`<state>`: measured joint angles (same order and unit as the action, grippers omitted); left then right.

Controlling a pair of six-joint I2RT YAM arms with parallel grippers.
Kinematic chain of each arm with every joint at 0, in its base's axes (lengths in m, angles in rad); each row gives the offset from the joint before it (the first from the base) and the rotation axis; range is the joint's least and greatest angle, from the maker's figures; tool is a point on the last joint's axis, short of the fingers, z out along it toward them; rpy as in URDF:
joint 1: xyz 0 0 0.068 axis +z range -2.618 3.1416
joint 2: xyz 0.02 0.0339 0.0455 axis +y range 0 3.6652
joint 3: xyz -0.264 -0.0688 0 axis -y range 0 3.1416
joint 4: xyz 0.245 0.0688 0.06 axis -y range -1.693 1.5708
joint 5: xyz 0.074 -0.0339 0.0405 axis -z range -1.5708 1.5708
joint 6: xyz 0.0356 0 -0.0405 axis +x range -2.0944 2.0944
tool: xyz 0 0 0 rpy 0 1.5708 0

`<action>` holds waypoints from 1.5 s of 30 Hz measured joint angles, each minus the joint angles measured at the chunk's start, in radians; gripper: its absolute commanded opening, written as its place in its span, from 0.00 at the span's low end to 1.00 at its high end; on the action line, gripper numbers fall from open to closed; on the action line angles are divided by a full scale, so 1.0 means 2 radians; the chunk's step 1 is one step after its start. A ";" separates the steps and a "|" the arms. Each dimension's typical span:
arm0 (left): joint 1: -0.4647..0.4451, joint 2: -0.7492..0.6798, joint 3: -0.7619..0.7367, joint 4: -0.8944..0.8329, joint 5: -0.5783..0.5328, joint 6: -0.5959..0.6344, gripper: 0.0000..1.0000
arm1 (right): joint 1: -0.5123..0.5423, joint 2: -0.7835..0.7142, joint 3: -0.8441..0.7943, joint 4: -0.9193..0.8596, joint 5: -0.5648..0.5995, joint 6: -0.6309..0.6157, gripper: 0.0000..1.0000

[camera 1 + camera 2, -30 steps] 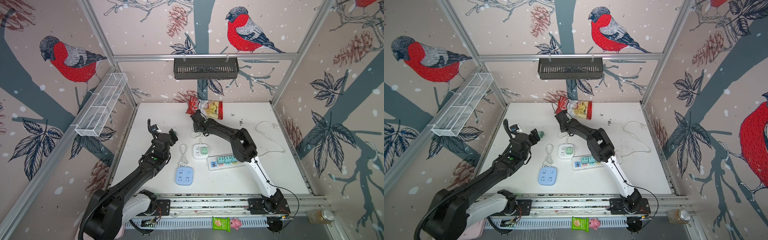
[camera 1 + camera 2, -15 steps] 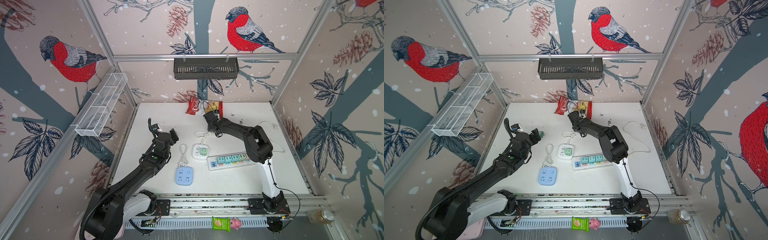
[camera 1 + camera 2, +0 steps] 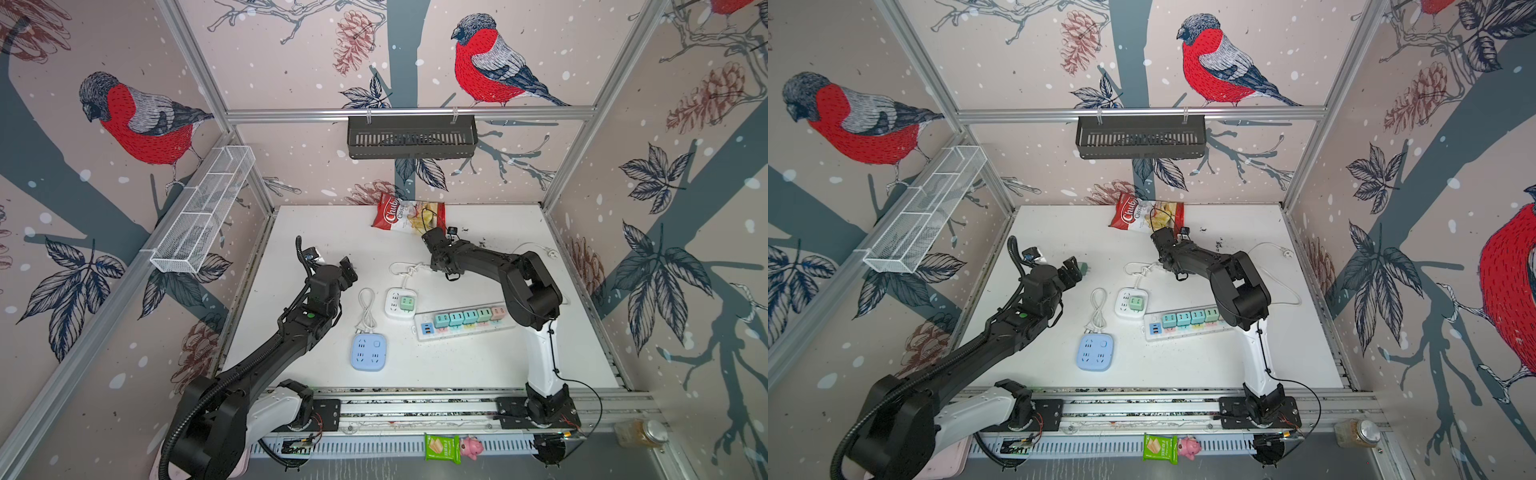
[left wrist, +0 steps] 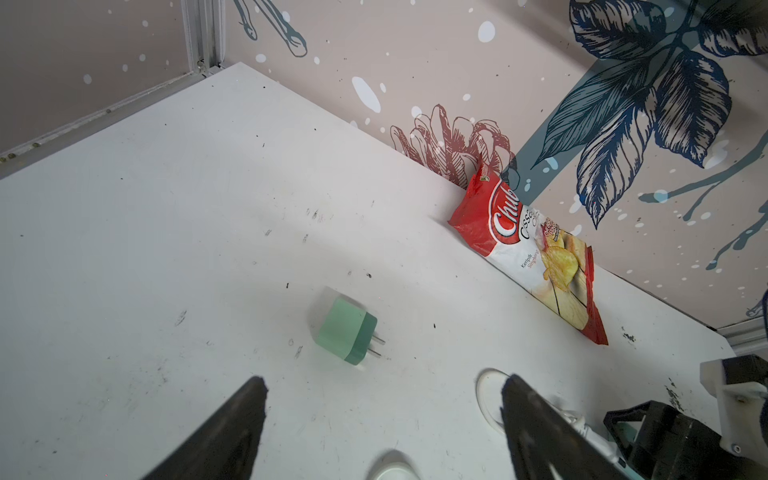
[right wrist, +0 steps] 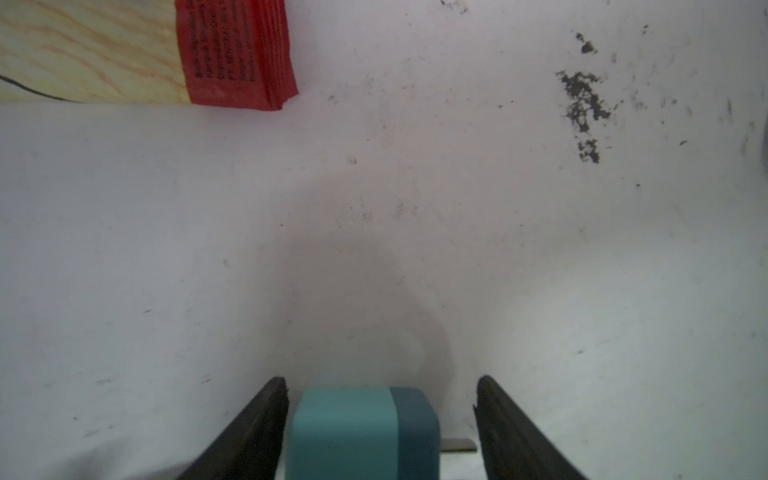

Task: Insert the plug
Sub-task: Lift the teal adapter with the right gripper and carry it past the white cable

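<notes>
The pick-up step is judged to be in hand, with no loose plug yet at a socket. In the right wrist view the right gripper [image 5: 381, 380] is set about a teal cube-shaped plastic plug [image 5: 361, 432], which lies on its side on the white tabletop [image 3: 478, 365] with a metal prong pointing sideways. The jaws stand apart. One finger is close against the plug's flank and a clear gap is left at the other, so the plug is bracketed, not clamped. In both top views this gripper is found at the upper middle of the frame, just below the red and white crisp packet [image 3: 409, 216], and the plug itself is hidden beneath it. The left gripper [image 4: 384, 379] is seen left of centre with its jaws wide apart and nothing between them. A second, mint-green cube-shaped plug [image 4: 347, 328] lies loose just ahead of it. Free holes are shown on the pale blue square socket block [image 3: 369, 352] in the lower middle, whereas the long white power strip [image 3: 424, 330] is largely filled. The next move is judged to call for the right jaws to be closed squarely on the teal plug's flat sides. The plug would then be lifted and turned prongs-down, and the prongs lined up over a free socket before any push is given.
</notes>
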<state>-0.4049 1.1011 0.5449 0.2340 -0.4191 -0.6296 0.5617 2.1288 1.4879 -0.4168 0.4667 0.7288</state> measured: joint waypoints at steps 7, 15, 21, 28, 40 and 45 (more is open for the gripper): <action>0.000 0.000 0.000 0.000 0.001 0.000 0.88 | -0.003 -0.060 -0.015 0.019 -0.022 -0.022 0.88; 0.000 0.000 0.001 0.000 0.004 0.001 0.88 | -0.033 -0.069 -0.027 0.073 -0.089 -0.064 0.82; 0.000 0.000 0.001 0.001 0.012 0.001 0.88 | -0.054 -0.043 -0.041 0.114 -0.178 -0.083 0.79; 0.000 0.000 0.001 0.004 0.013 0.001 0.88 | -0.055 -0.044 -0.068 0.145 -0.219 -0.094 0.78; 0.000 0.000 0.002 0.006 0.017 0.002 0.88 | -0.055 -0.122 -0.173 0.181 -0.237 -0.087 0.71; 0.000 0.000 0.002 0.006 0.017 0.002 0.88 | -0.049 -0.133 -0.189 0.188 -0.242 -0.076 0.67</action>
<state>-0.4046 1.1019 0.5484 0.2455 -0.3855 -0.6266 0.4637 1.8629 1.1095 -0.0406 -0.0177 0.5762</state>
